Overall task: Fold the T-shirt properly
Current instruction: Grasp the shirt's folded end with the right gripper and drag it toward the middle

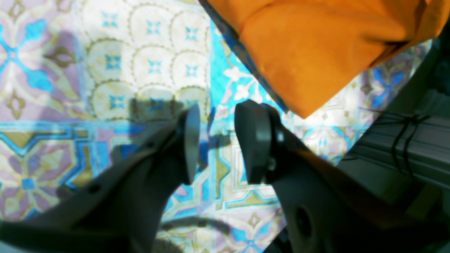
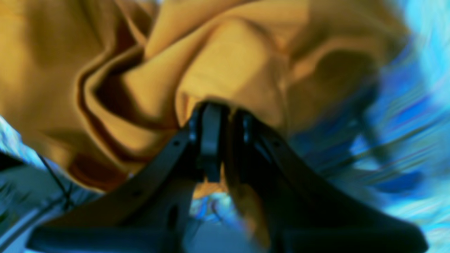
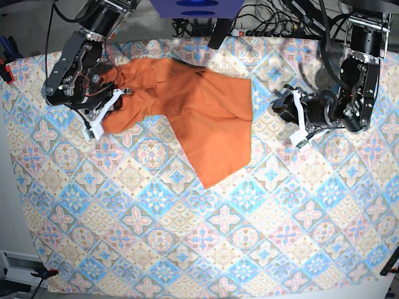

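The burnt-orange T-shirt (image 3: pixel 206 112) lies crumpled across the back middle of the table, one long flap reaching toward the front. At its left end, my right gripper (image 3: pixel 105 114) is shut on a bunched fold of it. In the right wrist view that gripper (image 2: pixel 223 140) has its dark fingers pinched together on folds of the T-shirt (image 2: pixel 228 70). My left gripper (image 3: pixel 290 118) hovers to the right of the shirt, apart from it. In the left wrist view it (image 1: pixel 219 140) stands open above the cloth with nothing between its fingers, and a corner of the T-shirt (image 1: pixel 316 52) lies just beyond.
A blue-and-beige patterned tablecloth (image 3: pixel 187 237) covers the whole table. Cables and a power strip (image 3: pixel 268 28) run along the back edge. A grey metal rail with black ties around it shows at the lower right of the left wrist view.
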{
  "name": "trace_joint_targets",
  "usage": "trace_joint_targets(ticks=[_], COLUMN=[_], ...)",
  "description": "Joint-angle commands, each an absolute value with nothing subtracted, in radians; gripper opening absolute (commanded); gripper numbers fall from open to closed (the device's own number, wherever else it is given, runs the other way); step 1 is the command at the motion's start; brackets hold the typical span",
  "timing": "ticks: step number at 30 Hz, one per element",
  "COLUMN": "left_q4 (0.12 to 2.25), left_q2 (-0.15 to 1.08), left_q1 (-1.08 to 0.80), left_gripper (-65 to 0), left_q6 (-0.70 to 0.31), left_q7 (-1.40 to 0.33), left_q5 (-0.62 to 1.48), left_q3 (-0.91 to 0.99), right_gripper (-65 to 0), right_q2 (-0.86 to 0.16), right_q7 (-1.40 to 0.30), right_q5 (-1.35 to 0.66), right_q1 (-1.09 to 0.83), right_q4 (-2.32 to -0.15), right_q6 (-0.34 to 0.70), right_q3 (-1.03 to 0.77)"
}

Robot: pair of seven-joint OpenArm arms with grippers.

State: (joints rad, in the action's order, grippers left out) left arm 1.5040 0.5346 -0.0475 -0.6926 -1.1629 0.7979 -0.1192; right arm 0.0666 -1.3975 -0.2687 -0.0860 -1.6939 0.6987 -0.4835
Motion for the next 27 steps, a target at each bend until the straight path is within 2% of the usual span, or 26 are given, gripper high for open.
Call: trace_joint_targets(ticks=[1, 9, 14, 17, 24, 27], left_q4=[1.518, 1.514, 1.514, 1.514, 1.512, 1.512], left_q2=[0.539, 0.542, 0.553, 0.55, 0.53, 0.53], left_q1=[-0.035, -0.035, -0.035, -0.033, -0.035, -0.036], left_gripper=[-44.5, -44.5, -44.5, -44.5, -44.5, -44.5], left_q6=[-0.698, -0.698, -0.698, -0.698, -0.698, -0.698], left_q7=[-1.152, -1.152, -1.152, -1.152, -1.152, -1.152], left_q5=[0.814, 0.812, 0.78, 0.71, 0.599, 0.568], left_q3=[-0.113, -0.111, -0.108, -0.11, -0.108, -0.104], right_gripper=[-57.9, -58.0, -58.0, -58.0, -58.0, -58.0], right_q2=[0.045, 0.001, 0.004, 0.004, 0.001, 0.001], right_q7=[-1.396, -1.396, -1.396, -1.396, -1.365, -1.34], right_q5=[-0.266, -0.266, -0.266, -0.265, -0.265, -0.265], right_q1=[-0.079, -0.067, -0.12, -0.179, -0.202, -0.202], right_q4=[-1.716, -1.732, -1.851, -1.945, -1.954, -1.954], right_q6=[0.698, 0.698, 0.698, 0.698, 0.698, 0.638], right_q3=[-0.486, -0.479, -0.455, -0.363, -0.147, -0.067])
